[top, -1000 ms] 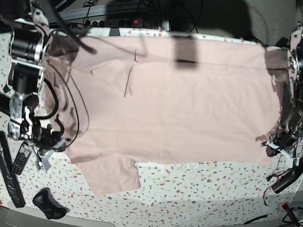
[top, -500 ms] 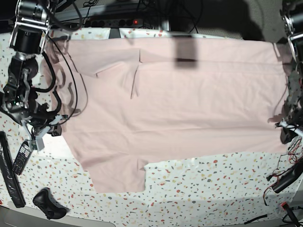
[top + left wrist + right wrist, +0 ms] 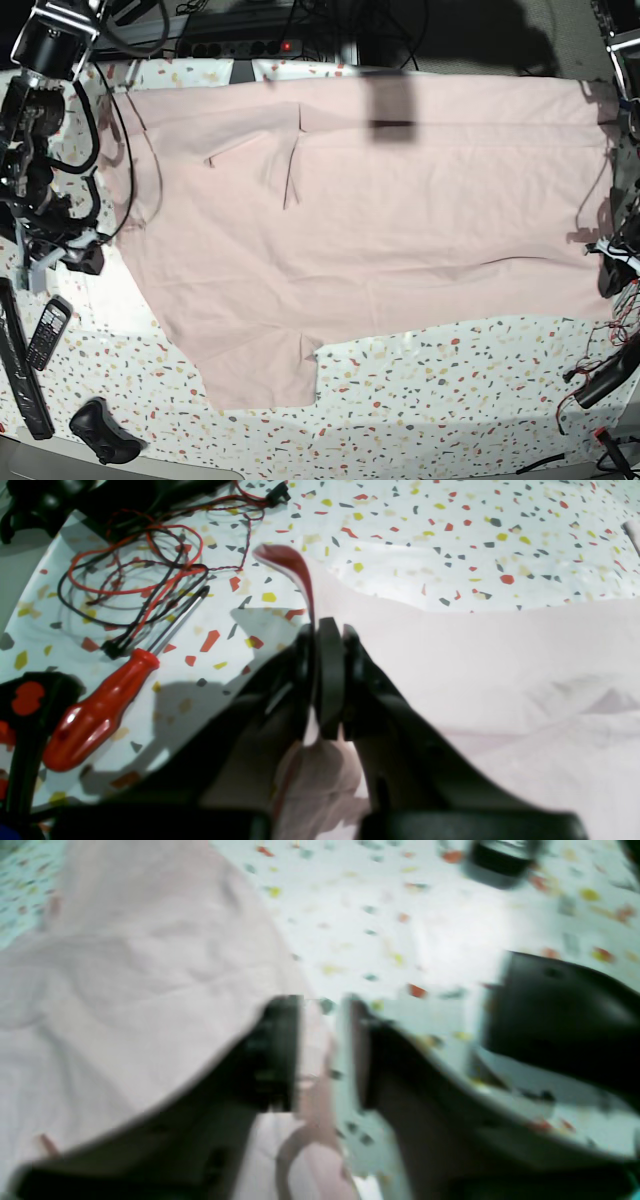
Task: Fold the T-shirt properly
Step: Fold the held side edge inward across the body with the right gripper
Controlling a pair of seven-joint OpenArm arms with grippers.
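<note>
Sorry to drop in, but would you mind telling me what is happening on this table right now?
A two-armed robot is working on a pale pink T-shirt spread over the speckled table. The left claw is shut on the shirt's edge. The right claw stands open with nothing between its fingers. No fold is made yet.

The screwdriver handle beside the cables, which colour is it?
The screwdriver handle is glossy red, clearest in the left wrist view.

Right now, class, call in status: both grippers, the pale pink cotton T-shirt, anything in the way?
Left gripper shut on pale pink cotton T-shirt edge. Right gripper open, nothing between its jaws. Shirt flat, unfolded. Red-handled screwdriver and wires beside left gripper.
</note>
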